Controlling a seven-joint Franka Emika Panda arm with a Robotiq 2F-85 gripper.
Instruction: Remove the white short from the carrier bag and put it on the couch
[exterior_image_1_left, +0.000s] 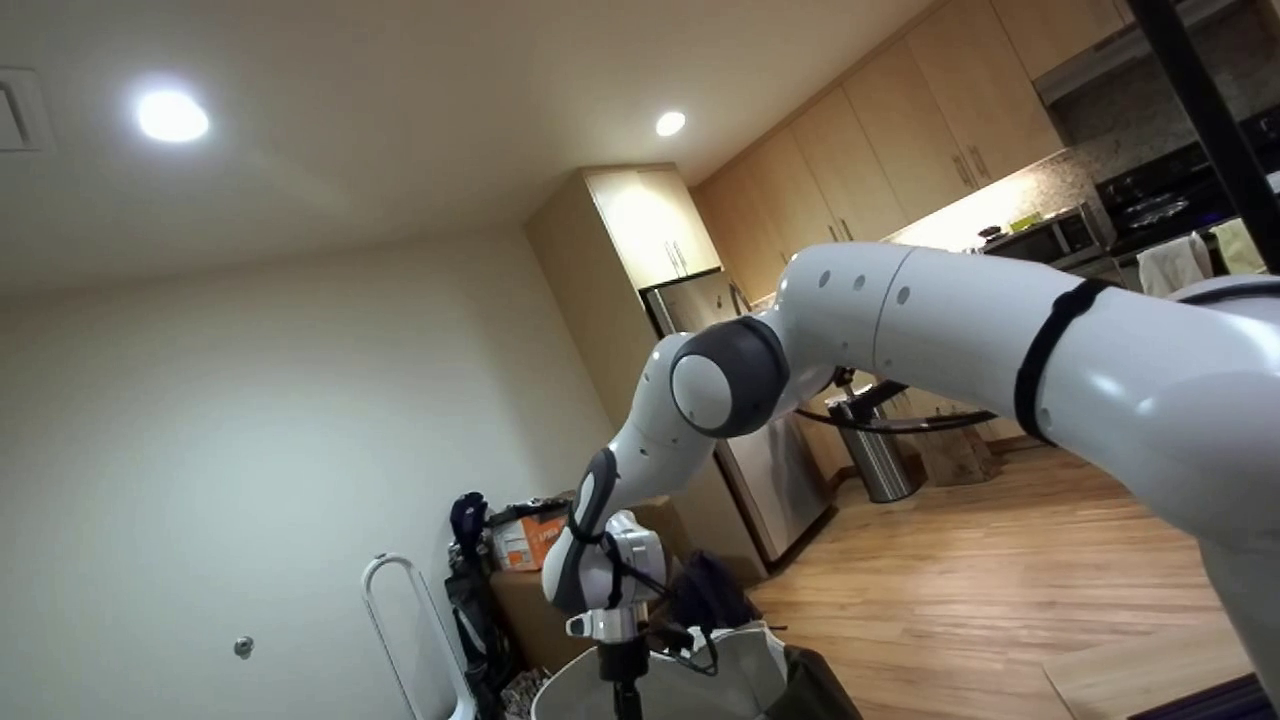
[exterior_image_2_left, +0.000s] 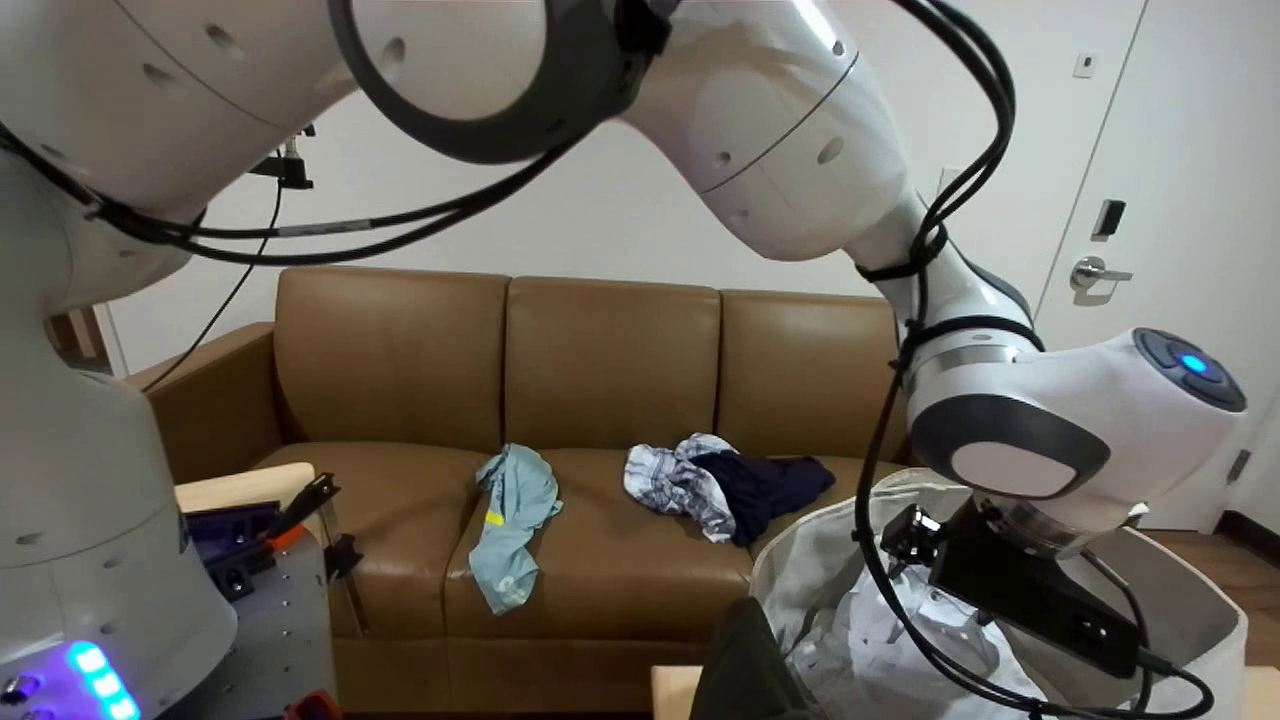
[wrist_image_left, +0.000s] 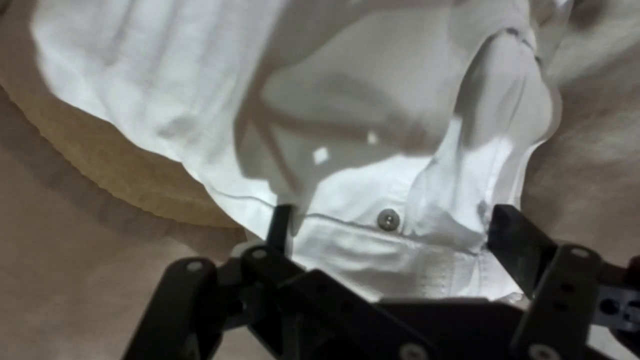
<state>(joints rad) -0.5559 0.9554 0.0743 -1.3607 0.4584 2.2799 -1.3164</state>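
Well, your gripper (wrist_image_left: 392, 225) is spread wide over the white shorts (wrist_image_left: 330, 125), down in the carrier bag (exterior_image_2_left: 1195, 603); if you pinch too little, they could slip and fall back

- A home, with kitchen and sitting space.
- A steel fridge (exterior_image_1_left: 780, 490), a pale wooden cupboard (exterior_image_1_left: 650, 225) directly above it.
- Beside the fridge, a row of wall cupboards (exterior_image_1_left: 885, 150); farther from it, a microwave (exterior_image_1_left: 1040, 242) and hanging towels (exterior_image_1_left: 1172, 264).
- Near the fridge, a silvery bin (exterior_image_1_left: 880, 468) on plank flooring (exterior_image_1_left: 930, 560).
- A brown couch (exterior_image_2_left: 610, 365), loose clothes (exterior_image_2_left: 515, 530) on it.
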